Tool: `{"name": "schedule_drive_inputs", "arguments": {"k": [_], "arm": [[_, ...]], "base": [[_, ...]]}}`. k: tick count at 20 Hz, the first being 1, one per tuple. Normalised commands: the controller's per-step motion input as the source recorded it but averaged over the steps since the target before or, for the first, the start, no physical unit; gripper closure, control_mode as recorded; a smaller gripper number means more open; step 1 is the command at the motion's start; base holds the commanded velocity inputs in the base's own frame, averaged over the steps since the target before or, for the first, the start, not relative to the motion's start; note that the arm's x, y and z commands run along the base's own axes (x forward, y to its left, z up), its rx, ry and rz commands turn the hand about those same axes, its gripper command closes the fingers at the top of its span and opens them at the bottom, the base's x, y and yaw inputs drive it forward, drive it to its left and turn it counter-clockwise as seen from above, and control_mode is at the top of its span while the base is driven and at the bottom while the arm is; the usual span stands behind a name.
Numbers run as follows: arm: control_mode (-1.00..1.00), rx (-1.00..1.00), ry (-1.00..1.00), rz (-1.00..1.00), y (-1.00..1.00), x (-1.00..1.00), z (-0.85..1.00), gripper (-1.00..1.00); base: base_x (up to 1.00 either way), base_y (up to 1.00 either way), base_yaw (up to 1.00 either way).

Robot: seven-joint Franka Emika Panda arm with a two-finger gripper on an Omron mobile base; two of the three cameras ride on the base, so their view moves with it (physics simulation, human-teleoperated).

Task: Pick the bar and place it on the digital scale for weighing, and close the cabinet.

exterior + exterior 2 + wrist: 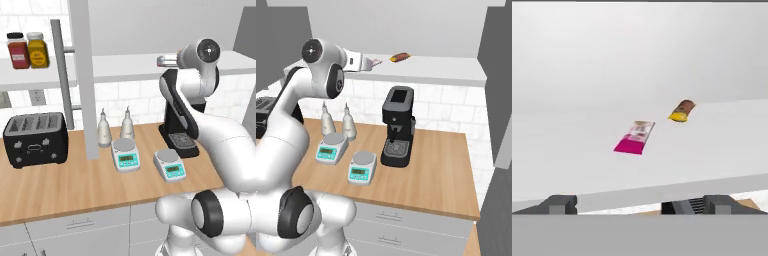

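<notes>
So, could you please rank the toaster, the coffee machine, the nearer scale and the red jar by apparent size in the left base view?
1. Toaster, largest, though nearer the camera.
2. Coffee machine, partly hidden by the arm, so unsure against the toaster.
3. Nearer scale.
4. Red jar, smallest.

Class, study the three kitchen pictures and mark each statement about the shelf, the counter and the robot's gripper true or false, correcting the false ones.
1. The bar lies on the white shelf. True.
2. The gripper is closed on the bar. False: its fingers stand wide apart, short of the bar, holding nothing.
3. Two scales sit on the wooden counter. True.
4. An orange-brown wrapped item touches the bar. False: it lies apart from it on the same shelf.
5. The toaster stands on the shelf. False: it stands on the counter.
</notes>
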Motion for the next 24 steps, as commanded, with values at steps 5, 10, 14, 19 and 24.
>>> {"name": "schedule_drive_inputs", "arguments": {"k": [5,10,14,19,24], "arm": [[-1.00,-0.03,0.18,0.00,0.09,0.26,0.00,-1.00],[-1.00,0.01,0.13,0.00,0.00,0.22,0.00,-1.00],[-1.00,0.00,0.00,0.00,0.00,0.11,-0.12,-1.00],[-1.00,0.00,0.00,0.00,0.00,0.30,-0.13,-1.00],[-1.00,0.03,0.01,0.00,0.00,0.40,-0.05,-1.00]], "base": [[0.00,0.00,0.00],[0.00,0.00,0.00],[0.00,0.00,0.00],[0.00,0.00,0.00],[0.00,0.00,0.00]]}}
